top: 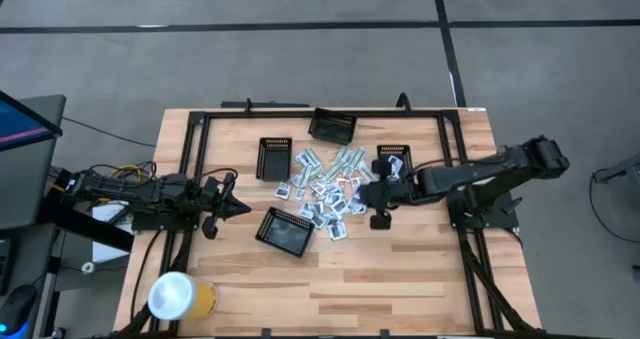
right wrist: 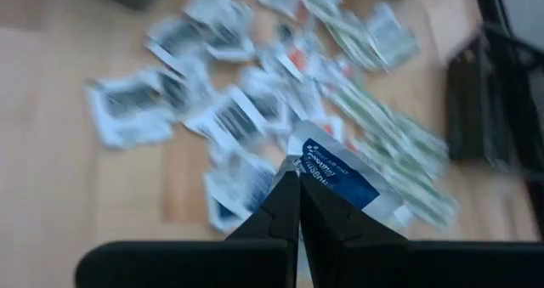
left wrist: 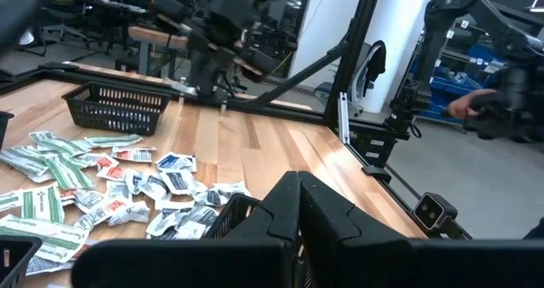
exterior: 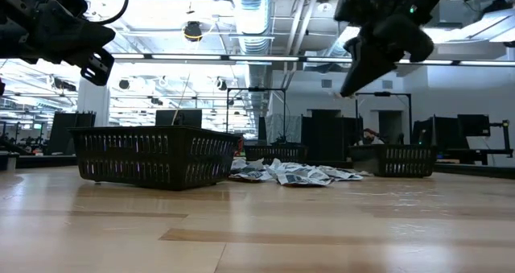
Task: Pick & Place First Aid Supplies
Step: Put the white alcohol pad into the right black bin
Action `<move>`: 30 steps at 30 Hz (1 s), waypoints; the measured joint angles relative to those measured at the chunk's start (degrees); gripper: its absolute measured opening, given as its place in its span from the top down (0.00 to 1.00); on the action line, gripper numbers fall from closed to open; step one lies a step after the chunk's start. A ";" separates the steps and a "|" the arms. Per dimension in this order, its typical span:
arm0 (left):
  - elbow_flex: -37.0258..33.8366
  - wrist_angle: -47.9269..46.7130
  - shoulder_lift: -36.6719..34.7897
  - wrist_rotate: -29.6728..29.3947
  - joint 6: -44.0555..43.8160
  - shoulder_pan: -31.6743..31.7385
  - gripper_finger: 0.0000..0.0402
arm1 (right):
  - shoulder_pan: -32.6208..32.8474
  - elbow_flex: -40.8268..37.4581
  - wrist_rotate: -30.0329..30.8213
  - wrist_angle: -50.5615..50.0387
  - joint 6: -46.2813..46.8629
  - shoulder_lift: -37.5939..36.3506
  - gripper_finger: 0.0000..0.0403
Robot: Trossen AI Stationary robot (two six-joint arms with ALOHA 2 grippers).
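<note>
The first aid supplies (top: 325, 189) lie in a loose pile at the table's middle: white sachets with blue or red marks and pale green strips, also seen in the left wrist view (left wrist: 102, 182). My right gripper (top: 378, 201) hangs above the pile's right edge, shut on a white sachet with a blue mark (right wrist: 340, 176). In the low view my right gripper (exterior: 348, 88) points down, well above the table. My left gripper (top: 238, 207) is shut and empty, and hovers left of the near tray (top: 284, 231). My right gripper pinches the blue-marked sachet by one edge (right wrist: 308, 156) between its two fingertips, coming from above and pointing down. The sachet sticks out past the fingertips, tilted. It looks lifted clear of the pile (right wrist: 229, 110) below.
Four black mesh trays stand around the pile: near-left, far-left (top: 274, 159), far (top: 333, 127) and right (top: 392, 159). A black frame (top: 300, 109) runs along the table's edges. A yellow and white cylinder (top: 180, 297) lies at the near-left corner. Bare wood stretches along the near side.
</note>
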 joint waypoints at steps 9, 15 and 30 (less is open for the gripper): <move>0.00 0.02 0.00 0.00 0.01 0.01 0.98 | -9.14 -0.02 0.05 -14.07 4.99 -0.52 1.00; 0.00 0.02 0.00 0.02 0.01 0.01 0.98 | -13.04 0.00 -0.07 -15.99 5.46 -0.52 1.00; 0.00 0.03 0.00 0.01 0.01 0.00 0.98 | -19.00 0.00 -0.19 -17.68 11.38 -0.41 1.00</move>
